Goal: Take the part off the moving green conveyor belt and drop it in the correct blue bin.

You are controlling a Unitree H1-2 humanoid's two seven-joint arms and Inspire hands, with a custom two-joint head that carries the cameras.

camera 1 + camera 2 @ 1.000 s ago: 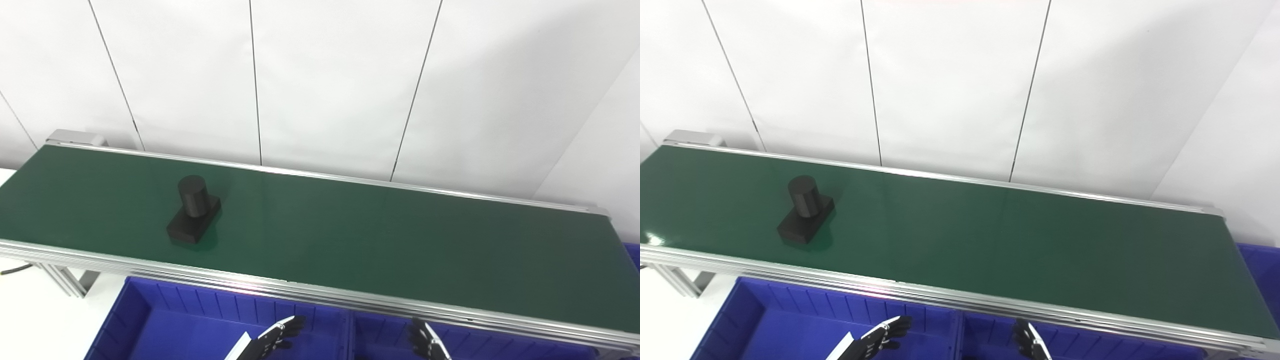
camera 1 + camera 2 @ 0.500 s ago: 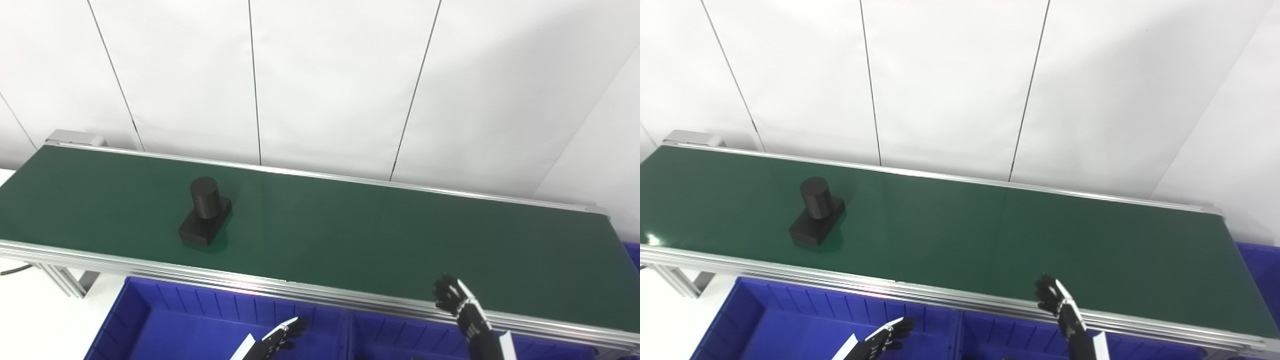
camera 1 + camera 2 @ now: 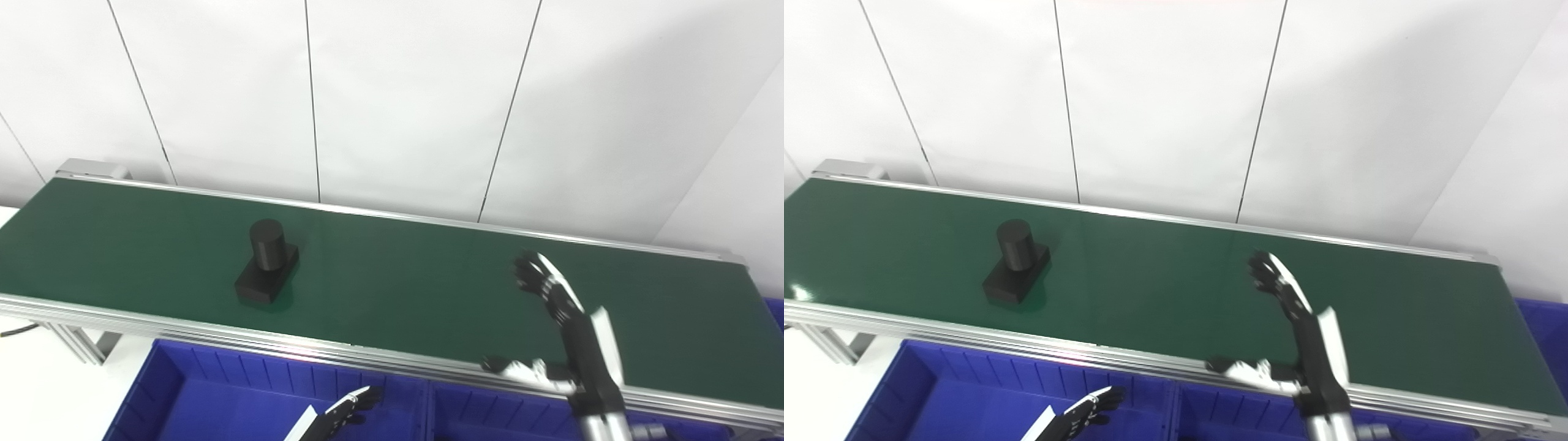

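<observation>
A black part (image 3: 267,263), an upright cylinder on a flat rectangular base, rides on the green conveyor belt (image 3: 398,288), left of centre. My right hand (image 3: 560,324) is open and empty, raised over the belt's right half with fingers stretched up and thumb spread low to the left, far to the right of the part. My left hand (image 3: 352,405) is low over the blue bin (image 3: 202,398) at the bottom edge; only its fingers show, extended and holding nothing. In the right eye view the part (image 3: 1015,263) and right hand (image 3: 1298,324) show the same.
A second blue bin (image 3: 490,413) adjoins the first below the belt's aluminium front rail (image 3: 245,334). Another blue bin's corner (image 3: 776,312) shows at the far right. A white panelled wall stands behind the belt. The conveyor's frame leg (image 3: 73,343) stands at the lower left.
The part has ridden rightward along the belt. My right hand has risen from below the front rail to up over the belt's right half. My left hand has barely moved.
</observation>
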